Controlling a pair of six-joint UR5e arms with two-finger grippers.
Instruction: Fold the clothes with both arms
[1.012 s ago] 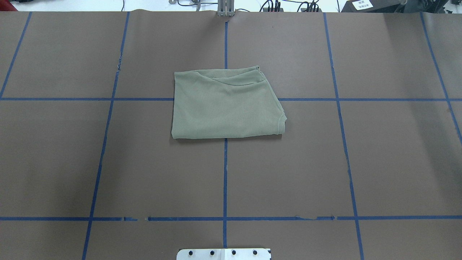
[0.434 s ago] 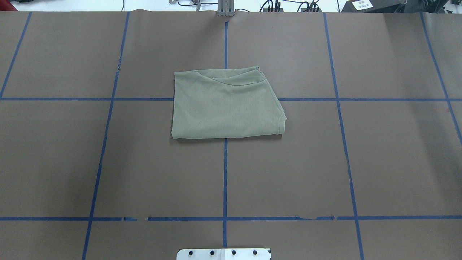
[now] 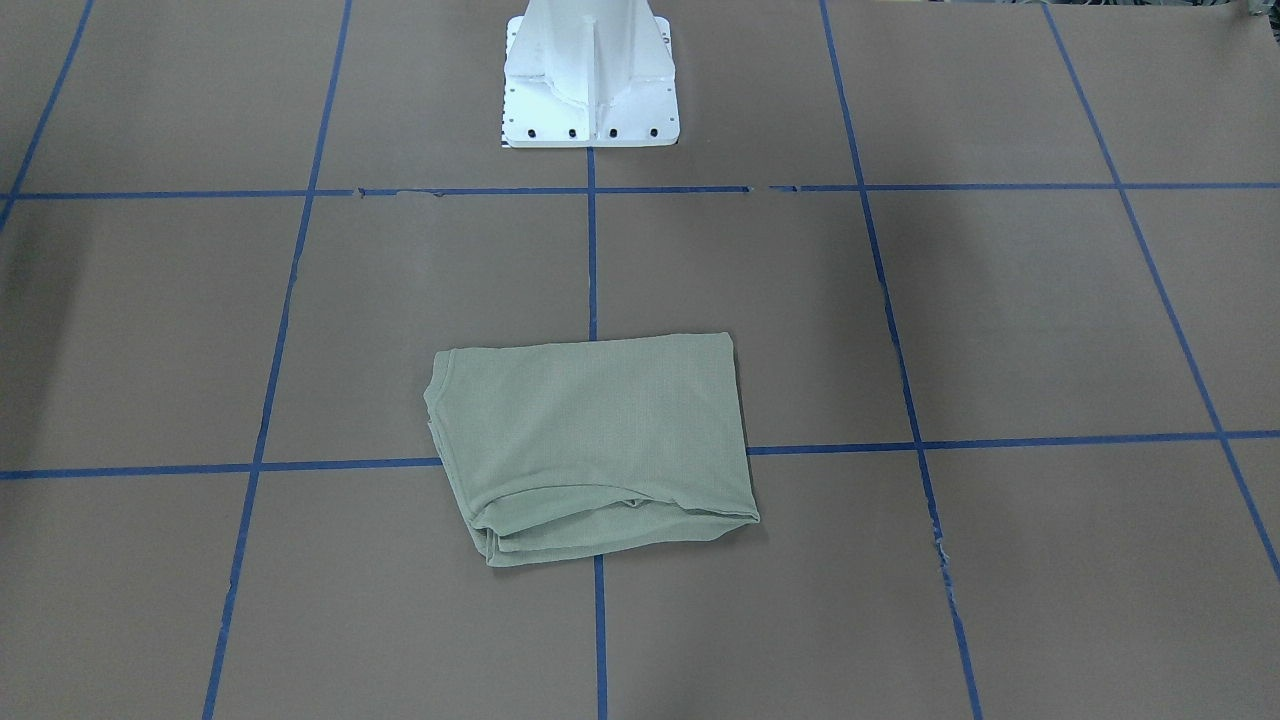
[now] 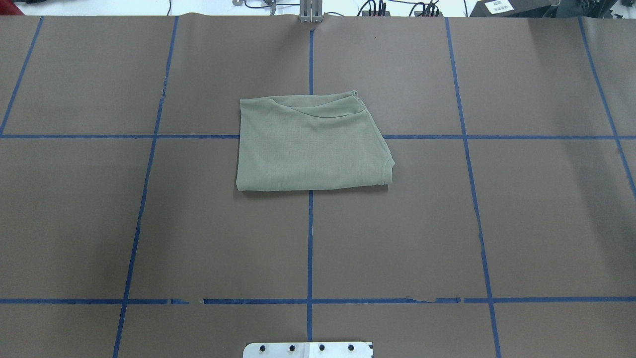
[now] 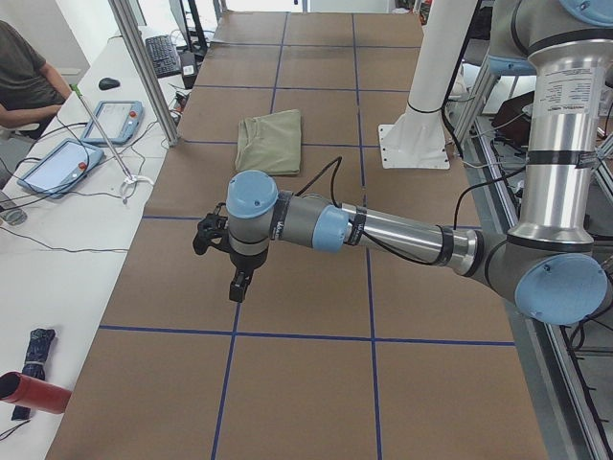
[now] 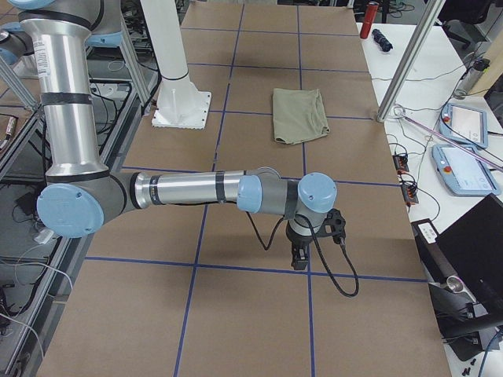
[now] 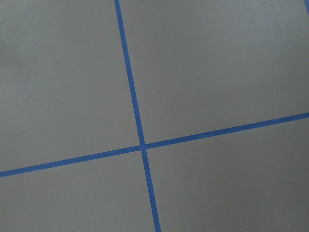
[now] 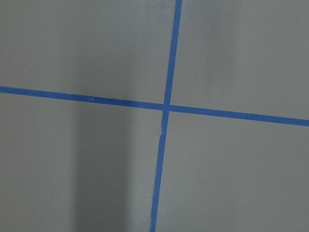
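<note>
You see the shirt (image 4: 310, 149) in matt, finely ribbed knit cloth, the surface (image 4: 546, 223) in matt brown paper, smooth blue tape (image 4: 309, 248), a white painted metal pedestal (image 3: 590, 70), left arm (image 5: 402, 233) and right arm (image 6: 185, 188) in satin silver metal

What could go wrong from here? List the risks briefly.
1. The shirt is folded, but its edge farthest from the robot shows loose, uneven layers; a grasp there might catch only some and undo the fold.
2. The left arm and right arm hang well above the table; a low sweep inward could drag the cloth.
</note>
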